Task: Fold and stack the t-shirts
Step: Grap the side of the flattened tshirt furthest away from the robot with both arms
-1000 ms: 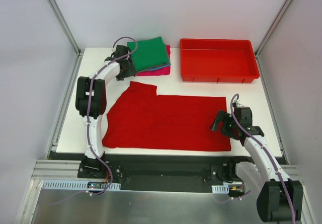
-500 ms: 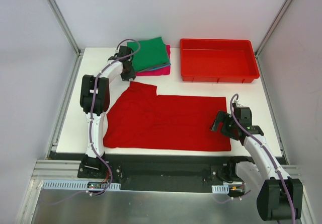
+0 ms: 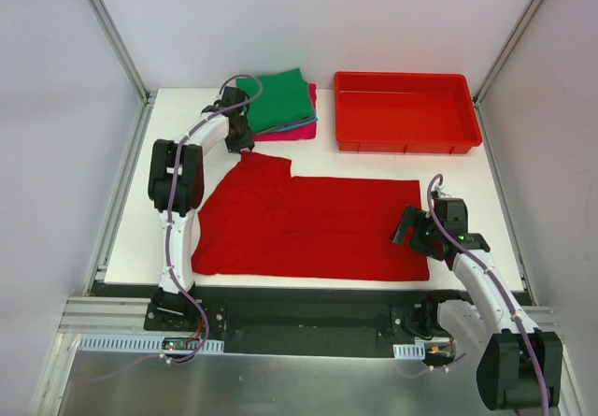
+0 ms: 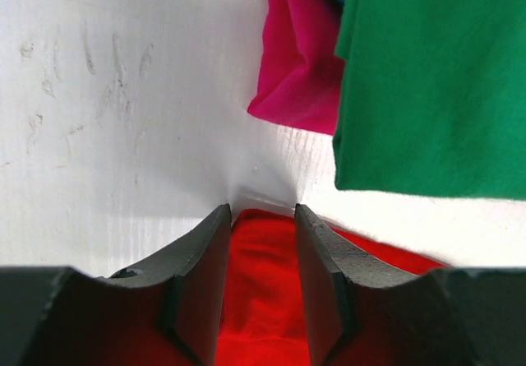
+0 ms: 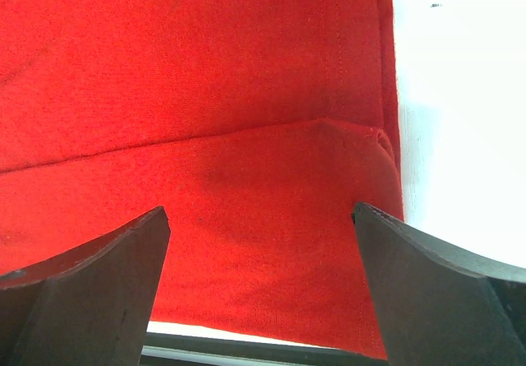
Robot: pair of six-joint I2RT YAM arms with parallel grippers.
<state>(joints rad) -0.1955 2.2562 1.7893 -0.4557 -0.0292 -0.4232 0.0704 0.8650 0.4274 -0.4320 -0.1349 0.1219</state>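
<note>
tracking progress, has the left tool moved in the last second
Yes: the left tool slid alongside the folded stack, toward the red t-shirt.

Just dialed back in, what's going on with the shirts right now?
A red shirt lies partly folded. The left hand is down at its far left sleeve, fingers narrowed with red cloth between them; whether it has a grip is unclear. The right hand hangs open over the shirt's near right corner. A folded stack, green on top, sits just beyond that sleeve.
</note>
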